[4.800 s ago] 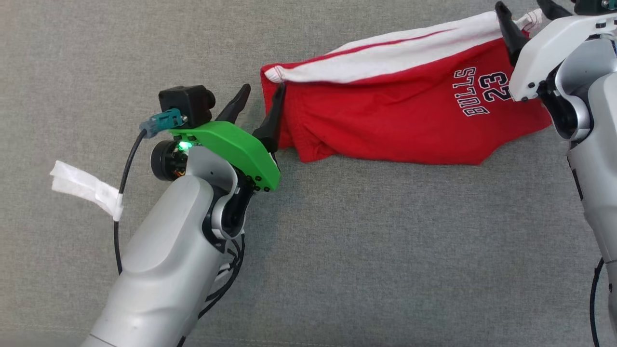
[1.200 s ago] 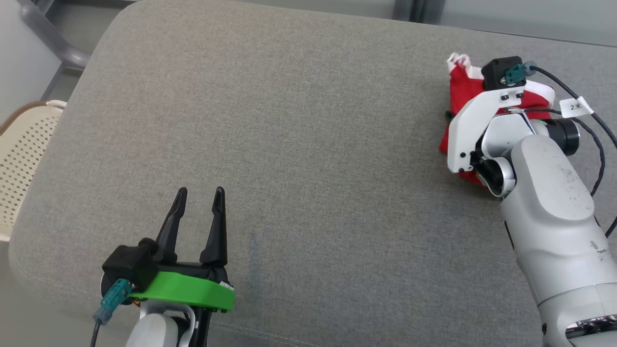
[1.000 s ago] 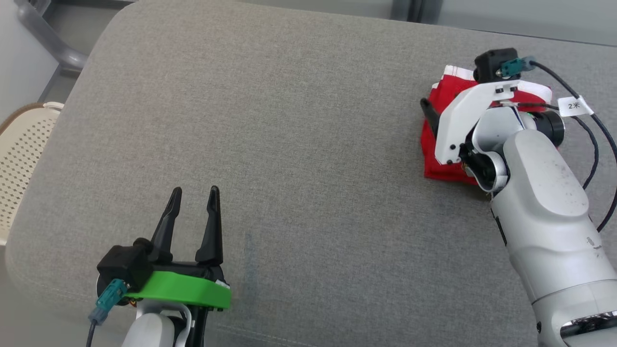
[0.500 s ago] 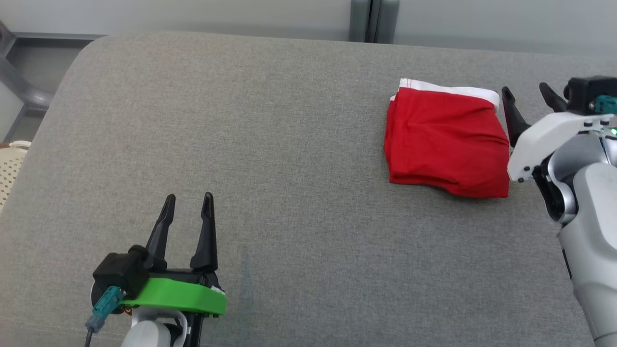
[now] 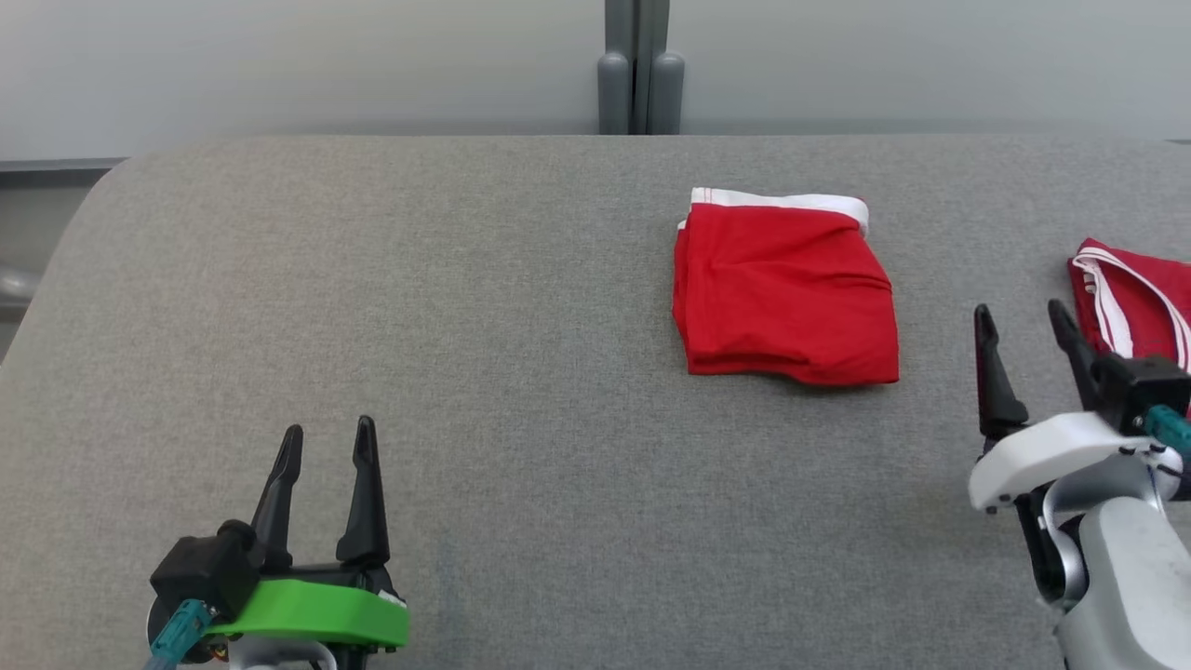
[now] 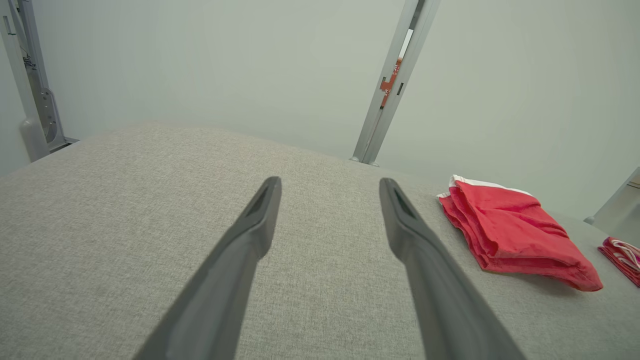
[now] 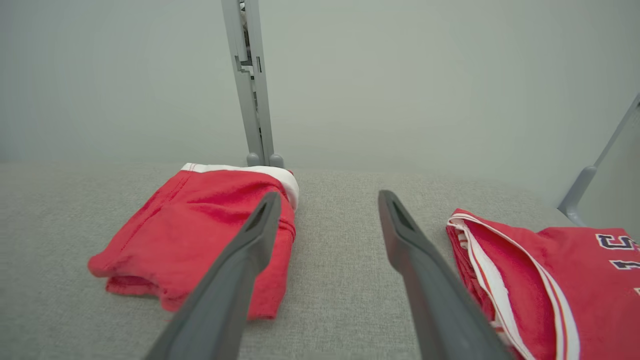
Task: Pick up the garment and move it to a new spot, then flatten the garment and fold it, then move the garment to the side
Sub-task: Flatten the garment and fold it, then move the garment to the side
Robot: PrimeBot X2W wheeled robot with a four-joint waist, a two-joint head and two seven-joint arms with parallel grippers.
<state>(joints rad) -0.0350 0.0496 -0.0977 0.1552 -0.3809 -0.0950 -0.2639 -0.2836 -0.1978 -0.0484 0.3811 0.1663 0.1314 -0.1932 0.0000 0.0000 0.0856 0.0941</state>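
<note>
As the folded red shorts [image 5: 786,293] lie flat on the grey cushion [image 5: 465,279], they sit toward 1 o'clock in my head view, clear of both my pincers. The pile is close to square, a little longer from 9 to 3 o'clock, with its white waistband [image 5: 782,198] along the 12 o'clock edge and the stacked folds facing 9. My left pincer [image 5: 328,426] at 7 o'clock and right pincer [image 5: 1018,307] at 4 both stand apart, empty, fingers pointing to 12. A red jersey [image 5: 1130,298] lies at 3 o'clock.
</note>
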